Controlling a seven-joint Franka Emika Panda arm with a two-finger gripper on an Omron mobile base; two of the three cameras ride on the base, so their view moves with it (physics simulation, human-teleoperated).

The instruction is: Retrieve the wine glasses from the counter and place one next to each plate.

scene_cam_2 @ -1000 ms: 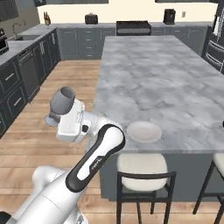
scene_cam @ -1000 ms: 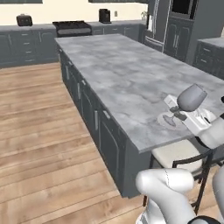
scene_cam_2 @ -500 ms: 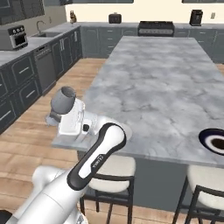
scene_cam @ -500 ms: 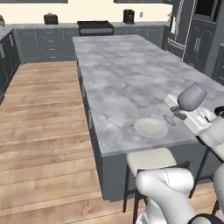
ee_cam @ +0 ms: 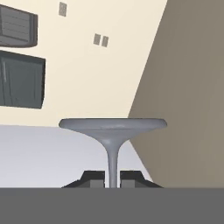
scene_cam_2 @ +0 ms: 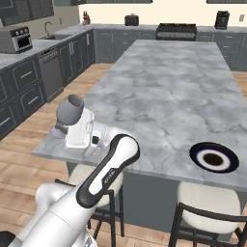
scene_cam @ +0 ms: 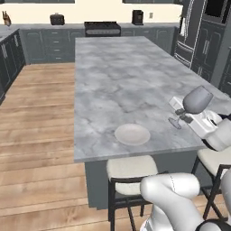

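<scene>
A grey wine glass (scene_cam: 197,99) is tipping sideways in the air by the near edge of the big marble island (scene_cam: 122,76). The gripper (ee_cam: 112,179) is squeezing its thin stem between two dark fingers (ee_cam: 94,178). A white plate (scene_cam: 131,134) is sitting near it on the island. A dark plate (scene_cam_2: 213,157) is sitting farther along the same edge.

One wine glass (scene_cam: 196,100), two plates (scene_cam: 132,134) (scene_cam_2: 213,157), two stools (scene_cam: 131,168).
</scene>
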